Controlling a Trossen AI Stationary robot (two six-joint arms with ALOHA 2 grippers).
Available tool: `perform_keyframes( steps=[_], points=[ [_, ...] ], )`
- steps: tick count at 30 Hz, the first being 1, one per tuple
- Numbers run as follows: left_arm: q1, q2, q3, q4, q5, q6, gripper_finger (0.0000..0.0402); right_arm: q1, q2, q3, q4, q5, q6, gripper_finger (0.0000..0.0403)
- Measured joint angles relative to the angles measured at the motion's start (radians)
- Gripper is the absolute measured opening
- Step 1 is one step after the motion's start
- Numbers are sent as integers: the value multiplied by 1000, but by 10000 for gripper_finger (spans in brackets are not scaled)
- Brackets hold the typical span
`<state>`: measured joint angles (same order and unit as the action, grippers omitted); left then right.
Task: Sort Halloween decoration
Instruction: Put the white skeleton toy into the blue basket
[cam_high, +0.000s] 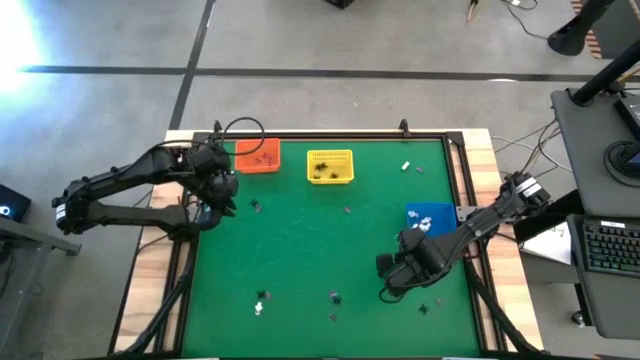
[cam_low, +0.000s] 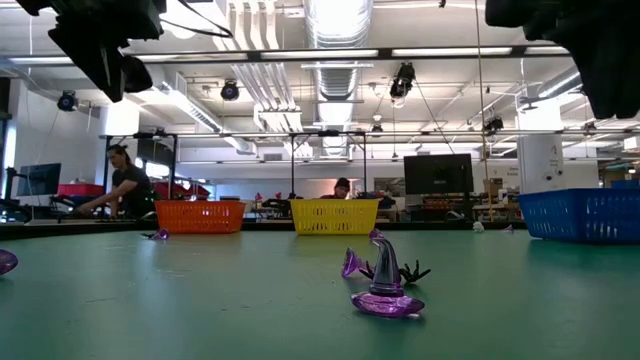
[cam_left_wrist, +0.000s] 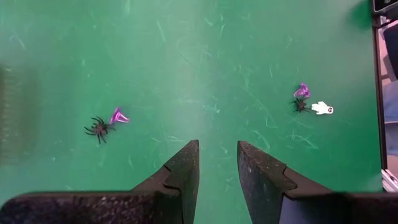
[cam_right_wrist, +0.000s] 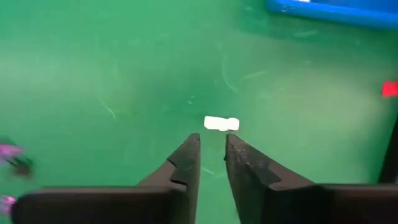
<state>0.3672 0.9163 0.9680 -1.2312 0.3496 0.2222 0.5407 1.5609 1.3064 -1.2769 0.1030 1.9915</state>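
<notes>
The Halloween decoration lies scattered on the green table (cam_high: 300, 240). Small trinkets sit near the front edge (cam_high: 262, 297) and near the far right (cam_high: 405, 166). My left gripper (cam_left_wrist: 217, 155) hangs open above the table by the orange basket (cam_high: 258, 155); below it lie a black spider (cam_left_wrist: 97, 129), a purple hat (cam_left_wrist: 118, 116) and a white trinket (cam_left_wrist: 322, 108). My right gripper (cam_right_wrist: 212, 149) hovers at the right front, pointing down, narrowly open, with nothing between its fingers. A small white trinket (cam_right_wrist: 221, 123) shows just past its fingertips, clear of them.
A yellow basket (cam_high: 330, 166) stands at the far middle and a blue basket (cam_high: 430, 218) at the right edge. A purple hat (cam_low: 385, 290) and a spider (cam_low: 408, 272) sit close to the low camera. People are at work in the room behind the table.
</notes>
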Motion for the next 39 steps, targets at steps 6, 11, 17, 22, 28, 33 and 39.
perform_keyframes(
  steps=[6,11,17,22,28,33,39],
  points=[
    [0,0,0,-8,0,-5,91,-5,27,-8,1,3,-329,100],
    [0,0,0,-18,0,-36,91,-5,25,-48,7,3,-580,102],
    [0,0,0,-19,0,-76,91,-5,19,-128,57,-23,-642,98],
    [0,2,0,-19,0,-112,91,-5,19,-186,218,-77,-708,88],
    [0,2,0,-19,0,-137,91,-7,19,-218,245,-113,-744,98],
    [0,5,0,-19,0,-165,91,-7,19,-231,251,-133,-799,114],
    [0,20,0,-19,0,-202,91,-11,19,-251,257,-126,-892,116]
  ],
)
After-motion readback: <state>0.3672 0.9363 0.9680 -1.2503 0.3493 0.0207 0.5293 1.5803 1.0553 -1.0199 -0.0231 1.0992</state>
